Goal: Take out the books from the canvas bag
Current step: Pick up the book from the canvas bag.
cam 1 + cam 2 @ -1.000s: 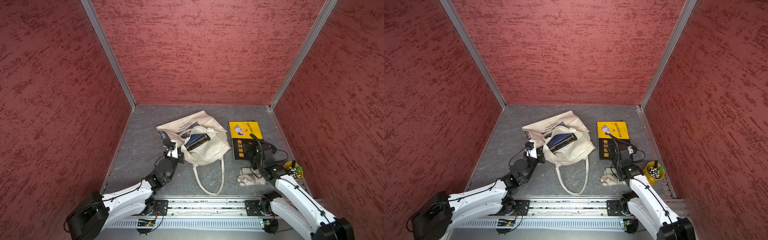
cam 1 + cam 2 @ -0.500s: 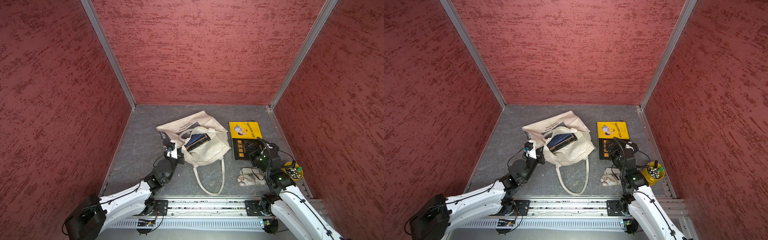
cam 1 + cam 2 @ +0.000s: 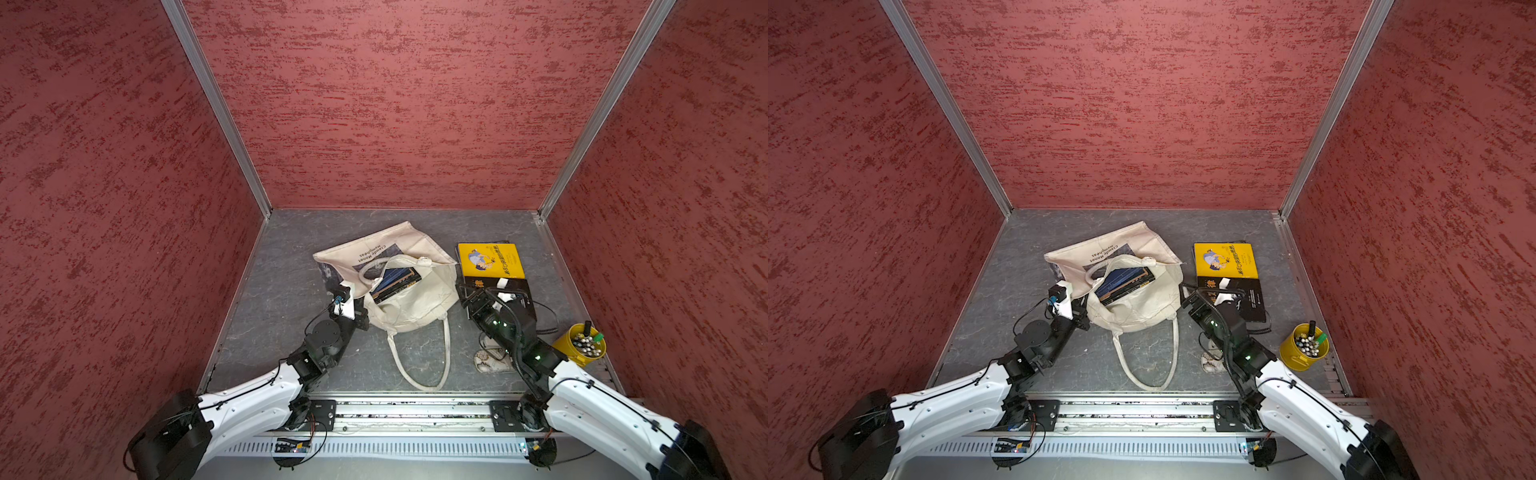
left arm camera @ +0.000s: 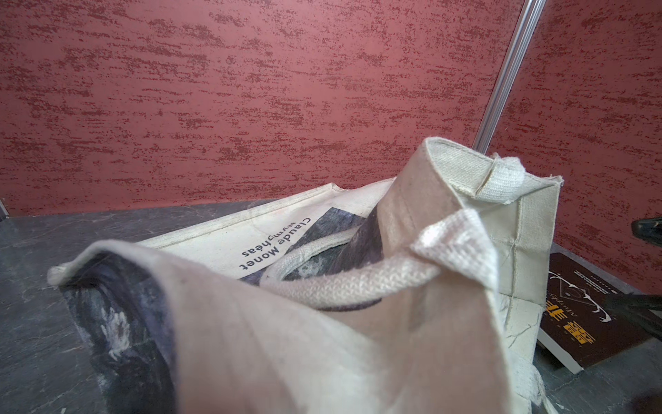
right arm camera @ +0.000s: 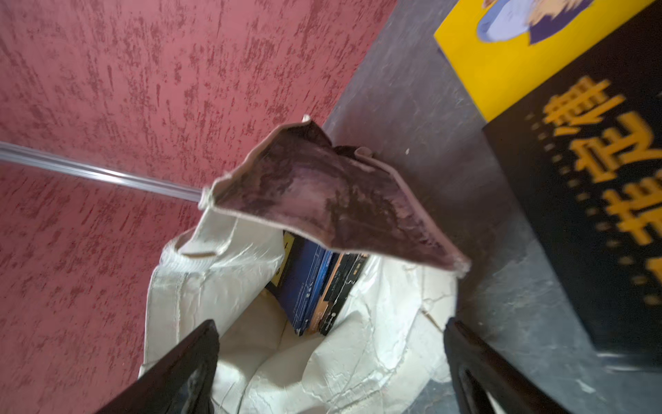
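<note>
Right wrist view tells the story: the right gripper now looks straight into the mouth of the canvas bag. Its jaws are spread wide with nothing between them, and the dark blue book and a few more stacked against it sit mid-frame. A second ago that arm was hovering over the black book, right of centre in a top view. It's swung left since, clear of both that one and the yellow book. Those two lie flat on the table outside the bag, the black one overlapping the yellow one's lower edge. The left gripper hasn't budged. It's pinched shut on the bag's lower-left rim, keeping the mouth propped open. My read: two books are out, that drop-off is finished, and this is the approach for the next grab. The rest are still inside the bag at centre frame, so maybe halfway.
</note>
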Action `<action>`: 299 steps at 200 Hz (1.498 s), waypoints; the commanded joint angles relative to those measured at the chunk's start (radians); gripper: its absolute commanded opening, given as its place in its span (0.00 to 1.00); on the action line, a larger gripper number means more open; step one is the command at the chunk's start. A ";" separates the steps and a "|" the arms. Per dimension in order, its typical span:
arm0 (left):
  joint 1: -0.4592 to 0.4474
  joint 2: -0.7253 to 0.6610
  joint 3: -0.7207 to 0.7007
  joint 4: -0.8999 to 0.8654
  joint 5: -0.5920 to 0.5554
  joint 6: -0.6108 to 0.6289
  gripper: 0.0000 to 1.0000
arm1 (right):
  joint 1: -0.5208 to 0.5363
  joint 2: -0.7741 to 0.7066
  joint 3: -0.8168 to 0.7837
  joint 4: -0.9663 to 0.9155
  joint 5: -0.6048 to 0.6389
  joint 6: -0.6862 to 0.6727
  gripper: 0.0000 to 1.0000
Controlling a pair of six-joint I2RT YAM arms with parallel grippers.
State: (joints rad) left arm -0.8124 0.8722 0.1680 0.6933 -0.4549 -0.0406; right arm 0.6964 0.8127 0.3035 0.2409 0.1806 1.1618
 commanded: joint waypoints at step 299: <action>0.001 -0.054 -0.038 0.120 0.075 -0.022 0.00 | 0.275 0.970 0.408 0.554 0.131 0.053 0.67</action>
State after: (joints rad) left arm -0.8124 0.8368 0.1287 0.7185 -0.4255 -0.0555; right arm 0.9878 1.7439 0.6659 0.7471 0.2966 1.2228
